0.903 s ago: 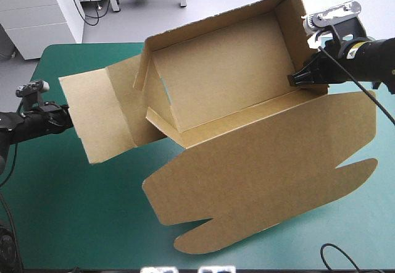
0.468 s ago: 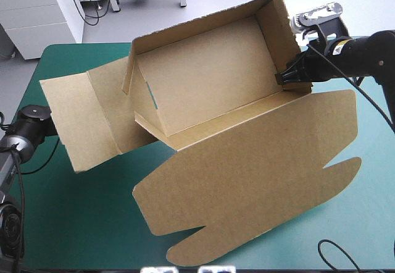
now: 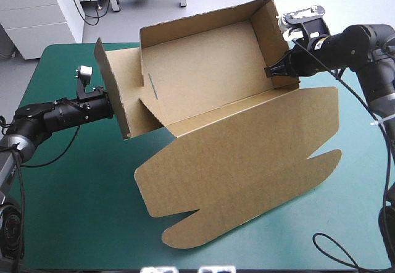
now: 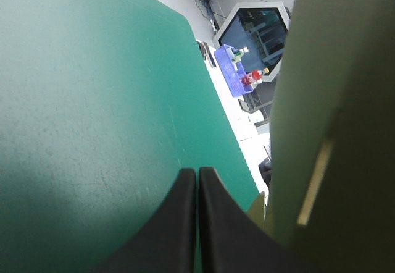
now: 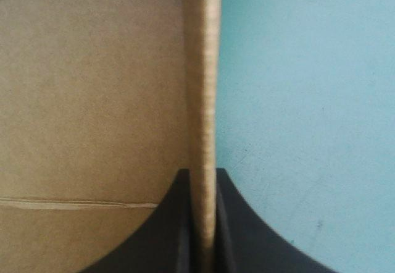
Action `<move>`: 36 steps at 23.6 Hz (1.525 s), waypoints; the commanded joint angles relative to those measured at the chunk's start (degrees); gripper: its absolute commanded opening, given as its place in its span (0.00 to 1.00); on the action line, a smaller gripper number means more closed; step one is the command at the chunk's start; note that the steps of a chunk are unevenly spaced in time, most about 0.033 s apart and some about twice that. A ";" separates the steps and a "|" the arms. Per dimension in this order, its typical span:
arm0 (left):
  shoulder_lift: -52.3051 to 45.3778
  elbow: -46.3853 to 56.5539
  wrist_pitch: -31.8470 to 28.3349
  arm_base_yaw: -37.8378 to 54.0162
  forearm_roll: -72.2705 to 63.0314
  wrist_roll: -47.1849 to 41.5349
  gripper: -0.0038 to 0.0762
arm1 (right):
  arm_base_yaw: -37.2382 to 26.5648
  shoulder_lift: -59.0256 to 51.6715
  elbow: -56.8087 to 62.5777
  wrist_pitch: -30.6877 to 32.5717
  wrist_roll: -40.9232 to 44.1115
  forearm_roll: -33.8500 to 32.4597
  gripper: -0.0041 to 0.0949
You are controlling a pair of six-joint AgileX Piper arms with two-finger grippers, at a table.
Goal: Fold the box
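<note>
Box: here's the brown box, held up skewed above the middle of the teal-green tabletop. It is open on top with its back wall and both ends raised, and it is caught between the two grippers.
Right gripper: the right gripper is clamped hard on the right end wall, low down near that wall's front corner. In its own wrist view the black fingers are all but together, and the board edge runs straight up out of the slim gap between them. The inside of the box is to one side of it and bare tabletop to the other.
Left gripper: the left gripper has its fingers pressed together into one point, with nothing held between them. The board of the left end flap stands just beside it. From above, the gripper's tip is right at the flap's outer face, but whether it is actually touching cannot be told.
Lid: the big lid with its rounded tabs fans out from the tray's front edge. It lies nearer the robot than both grippers and lower than the right one.
Tabletop ahead of the left gripper: open teal-green surface runs away to the far corner.
</note>
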 commanded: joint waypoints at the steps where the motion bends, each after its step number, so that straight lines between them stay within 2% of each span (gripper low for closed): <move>1: -3.00 -2.37 2.47 -0.21 -4.16 0.58 0.04 | -0.43 -0.61 -1.82 -3.96 1.10 1.45 0.02; 4: -4.11 -4.42 -0.15 -0.21 0.05 -1.88 0.04 | -0.31 -0.03 -1.71 -4.28 2.02 1.30 0.02; 7: -5.75 -7.77 -5.52 -1.55 7.36 -5.80 0.04 | -0.31 0.36 -1.71 -5.19 2.49 1.04 0.02; 15: -9.83 -15.93 -17.78 -10.57 26.71 -16.37 0.04 | -0.31 0.59 -1.71 -6.21 2.54 1.04 0.02; 23: -9.95 -16.73 -18.48 -12.76 25.83 -17.15 0.04 | -0.31 0.59 -1.71 -6.21 2.54 0.74 0.02; 25: -9.95 -16.73 -17.80 -12.76 25.83 -17.14 0.10 | -0.31 0.59 -1.71 -6.21 2.54 0.59 0.02; 26: -9.95 -16.73 -17.53 -12.76 25.83 -17.06 0.17 | -0.31 0.59 -1.71 -6.21 2.54 0.14 0.02; 27: -9.95 -16.73 -17.41 -12.76 25.61 -17.06 0.25 | -0.31 0.59 -1.61 -6.11 2.54 -0.29 0.02; 28: -10.05 -16.73 -17.41 -12.76 25.38 -17.06 0.38 | -0.21 0.59 -1.62 -5.87 2.54 -0.88 0.02; 32: -10.66 -16.73 -17.66 -12.76 23.62 -17.06 0.65 | -0.21 0.59 -1.62 -5.25 2.54 -2.10 0.02; 34: -11.04 -16.73 -17.66 -12.76 21.04 -17.06 0.69 | -0.21 0.59 -1.62 -5.17 2.54 -2.67 0.02; 36: -11.30 -16.73 -17.38 -12.76 18.40 -17.06 0.69 | -0.21 0.59 -1.62 -4.81 2.54 -2.81 0.02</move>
